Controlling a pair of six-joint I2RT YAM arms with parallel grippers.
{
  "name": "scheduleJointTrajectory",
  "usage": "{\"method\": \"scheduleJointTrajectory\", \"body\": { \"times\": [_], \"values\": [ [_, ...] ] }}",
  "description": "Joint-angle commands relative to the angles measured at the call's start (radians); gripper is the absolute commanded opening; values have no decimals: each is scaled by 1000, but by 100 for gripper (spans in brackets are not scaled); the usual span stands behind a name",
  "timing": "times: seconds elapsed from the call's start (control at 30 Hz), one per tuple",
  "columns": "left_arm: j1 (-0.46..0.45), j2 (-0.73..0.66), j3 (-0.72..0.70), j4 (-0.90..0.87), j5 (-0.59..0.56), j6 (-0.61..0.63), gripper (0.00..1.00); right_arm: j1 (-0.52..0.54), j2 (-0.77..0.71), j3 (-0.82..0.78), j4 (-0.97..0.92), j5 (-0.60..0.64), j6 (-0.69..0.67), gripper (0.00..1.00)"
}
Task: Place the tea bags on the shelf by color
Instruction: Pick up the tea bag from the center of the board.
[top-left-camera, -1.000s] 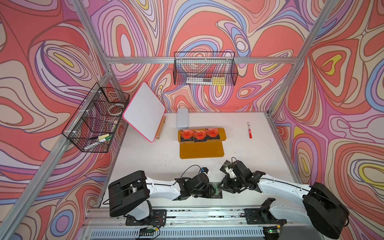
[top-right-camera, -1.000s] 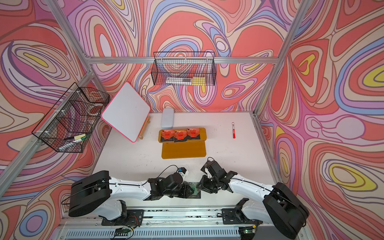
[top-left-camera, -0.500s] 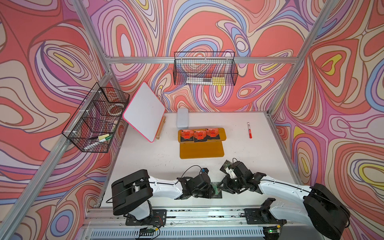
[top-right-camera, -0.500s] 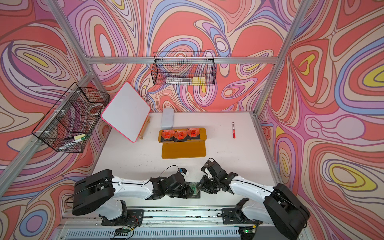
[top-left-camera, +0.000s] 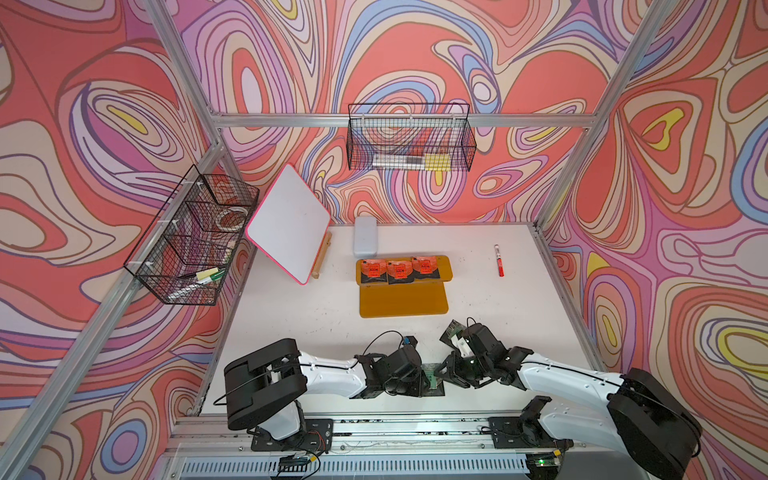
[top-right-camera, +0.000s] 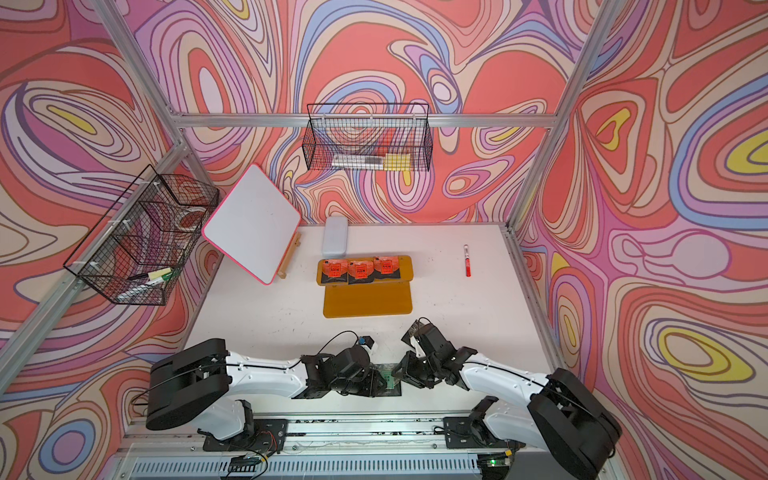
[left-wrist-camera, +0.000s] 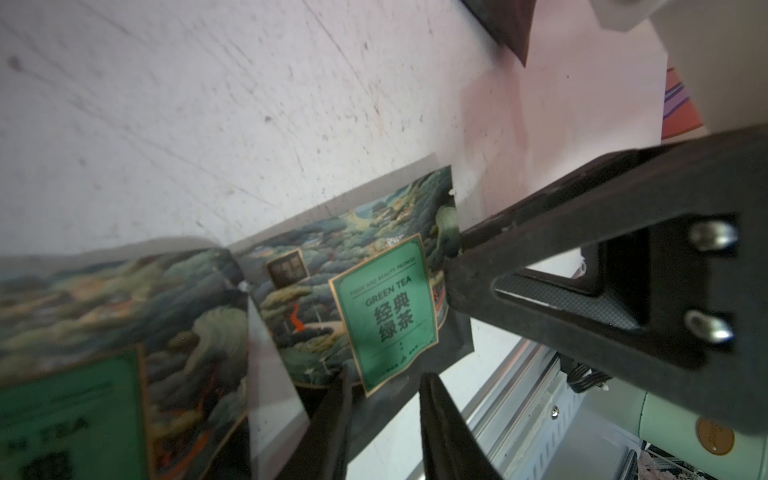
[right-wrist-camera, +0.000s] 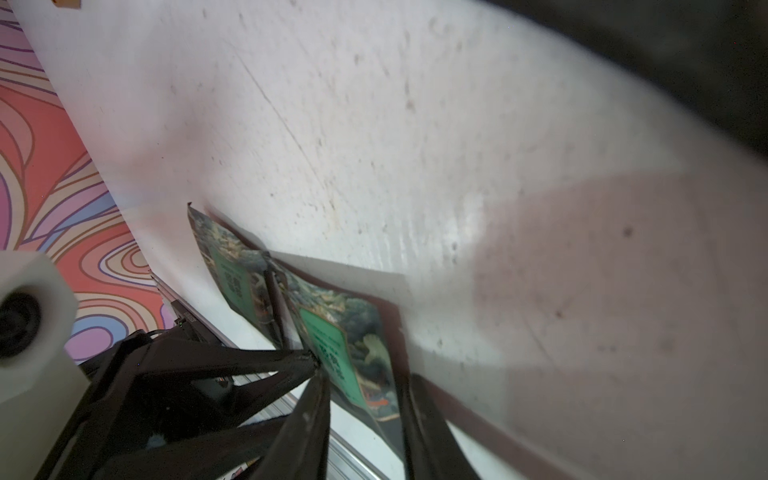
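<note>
The mustard shelf (top-left-camera: 403, 300) stands mid-table; three orange tea bags (top-left-camera: 399, 271) fill its upper tier and the lower tier is bare. At the table's front edge three green tea bags (top-left-camera: 432, 371) lie around my grippers. My left gripper (left-wrist-camera: 386, 378) is open, its fingers astride the lower corner of the sachet with the green label (left-wrist-camera: 386, 324). My right gripper (right-wrist-camera: 365, 374) is open too, and the same sachet (right-wrist-camera: 340, 336) lies slanted, resting on the table, across its gap. Each gripper's tips touch that sachet's edge. A second green sachet (left-wrist-camera: 104, 332) lies just beside it.
A red marker (top-left-camera: 500, 261) lies at the right of the table. A white pink-edged board (top-left-camera: 291, 224) leans at the back left beside a grey box (top-left-camera: 365, 237). Wire baskets (top-left-camera: 409, 143) (top-left-camera: 191, 237) hang on the walls. The aluminium rail (top-left-camera: 374, 424) runs just behind the grippers.
Both grippers have hardly moved over the green sachets at the front edge. The shelf and the orange sachets have not moved.
</note>
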Motion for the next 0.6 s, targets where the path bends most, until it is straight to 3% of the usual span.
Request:
{"method": "scheduleJointTrajectory", "body": {
  "times": [0.0,0.4,0.57],
  "values": [
    [-3,24,5,-35,-13,-10,33,6,-1,-31,42,-6,23,30],
    [3,5,-26,-16,-25,-30,33,7,-45,-52,43,19,27,10],
    [3,-27,-38,-17,-54,-31,43,6,-53,-43,32,27,5,1]
  ]
}}
